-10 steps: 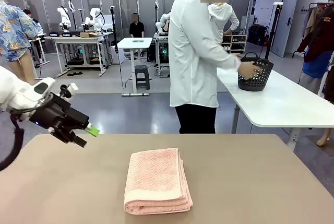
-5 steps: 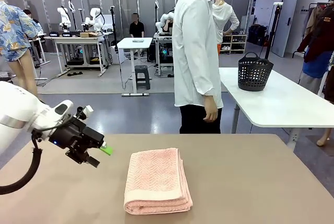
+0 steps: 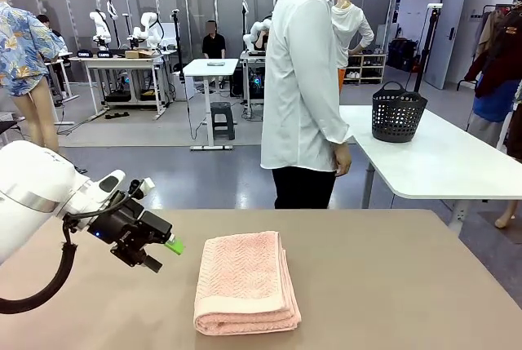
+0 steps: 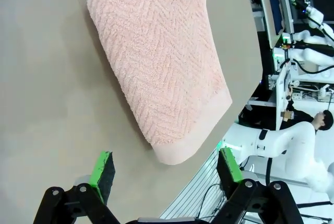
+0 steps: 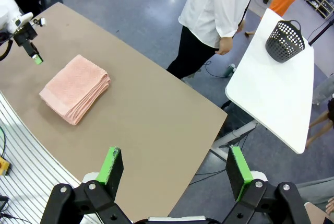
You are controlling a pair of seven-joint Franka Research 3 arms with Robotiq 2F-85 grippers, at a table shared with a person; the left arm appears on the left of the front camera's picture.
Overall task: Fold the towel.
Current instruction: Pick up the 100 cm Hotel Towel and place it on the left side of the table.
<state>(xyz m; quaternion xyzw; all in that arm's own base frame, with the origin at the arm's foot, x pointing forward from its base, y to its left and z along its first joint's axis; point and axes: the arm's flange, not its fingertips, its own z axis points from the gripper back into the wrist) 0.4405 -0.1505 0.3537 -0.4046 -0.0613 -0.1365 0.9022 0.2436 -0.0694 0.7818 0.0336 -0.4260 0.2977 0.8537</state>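
Our left gripper (image 3: 161, 254), black with green pads, hangs with its two fingers spread wide and nothing between them, just above the brown table (image 3: 391, 285) and a little to the left of the towel, pointing toward it. From its own wrist camera we see both green pads (image 4: 102, 168) apart at the bottom of the picture, with bare tabletop between them and the towel's nearest corner lying just beyond. The salmon-pink terry-cloth towel (image 3: 245, 281), woven in a herringbone pattern, lies folded into a thick rectangular stack near the middle of the table, its plain smooth band along the edge closest to us and its layered fold edges showing on that side. Our right gripper (image 5: 175, 174) is held high over the table's right end, its fingers likewise spread with nothing in them, looking down on the whole tabletop, the folded towel and the left arm far off. A person in a white long-sleeved shirt and dark trousers (image 3: 303, 89) stands at the far side of the table, arms down. To the right of them, a black plastic basket (image 3: 397, 113) sits on a white table (image 3: 440, 162).
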